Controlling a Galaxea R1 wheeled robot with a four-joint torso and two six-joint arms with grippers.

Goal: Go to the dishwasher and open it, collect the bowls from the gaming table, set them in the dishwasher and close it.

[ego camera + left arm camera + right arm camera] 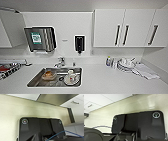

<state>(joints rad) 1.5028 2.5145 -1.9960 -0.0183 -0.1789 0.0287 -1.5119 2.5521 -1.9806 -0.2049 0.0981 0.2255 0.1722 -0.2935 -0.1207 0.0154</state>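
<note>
gripper state on either arm cannot be told: both wrist views look down past the robot's own dark plate at pale floor and lower cabinet fronts, so the arms seem raised clear, touching nothing. ahead, the white counter [105,82] carries a steel sink [33,82] with dishes left in it for washing. a steel front, likely the dishwasher's, is in sight in the left wrist view, among the lower cabinets.

white counter [105,80], steel sink [37,79], white wall cabinets [109,27].
</note>
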